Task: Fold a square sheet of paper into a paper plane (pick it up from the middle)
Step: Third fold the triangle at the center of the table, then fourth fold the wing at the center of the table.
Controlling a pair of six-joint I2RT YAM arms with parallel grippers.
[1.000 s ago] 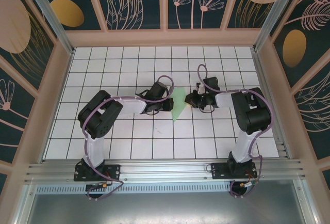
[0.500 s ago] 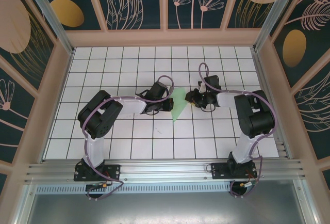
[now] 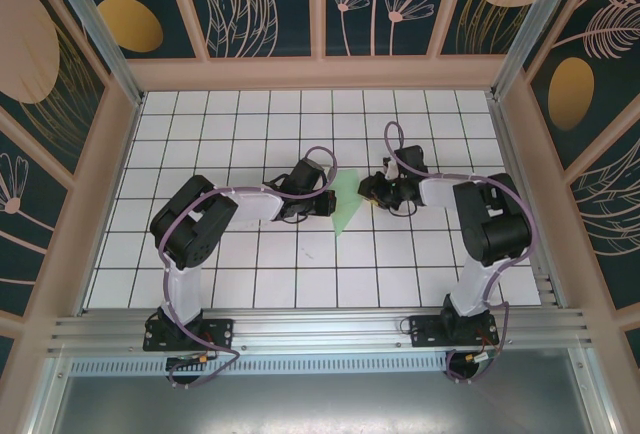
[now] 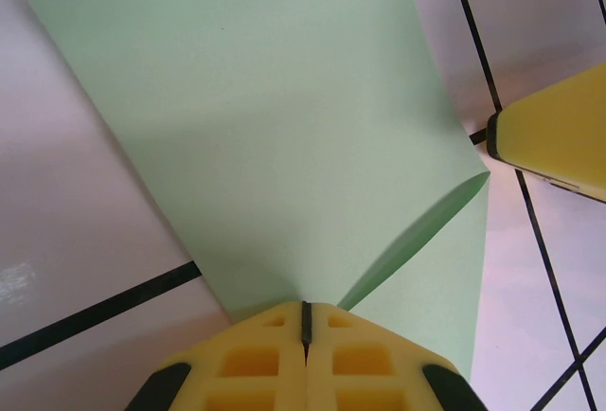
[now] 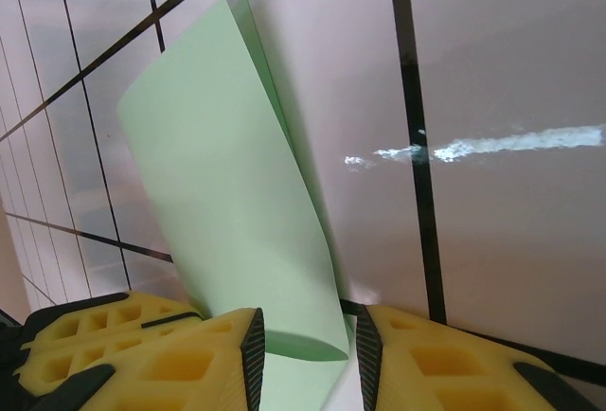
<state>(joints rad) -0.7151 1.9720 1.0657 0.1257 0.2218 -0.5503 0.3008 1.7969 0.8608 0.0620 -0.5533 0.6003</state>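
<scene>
The pale green square sheet of paper [image 3: 345,204] lies near the table's middle, folded over itself, with one layer curling up off the white grid. My left gripper [image 3: 326,202] sits at its left edge. In the left wrist view the yellow fingers [image 4: 355,354] are pressed together at the gripper [image 4: 305,309], with the paper [image 4: 265,117] running into their tips. My right gripper [image 3: 369,191] is at the paper's right side. Seen from the right wrist, that gripper [image 5: 310,349] stands open, and the raised, curled edge of the paper [image 5: 227,193] reaches between its pads without being pinched.
The right gripper's yellow fingertip [image 4: 554,141] shows at the right edge of the left wrist view, close to the paper's corner. Wooden frame walls [image 3: 320,72] enclose the grid table. A white smear [image 5: 511,141] marks the tile beyond the paper.
The right gripper has edged slightly right and up, away from the paper's right edge. The left gripper and the paper have barely moved.
</scene>
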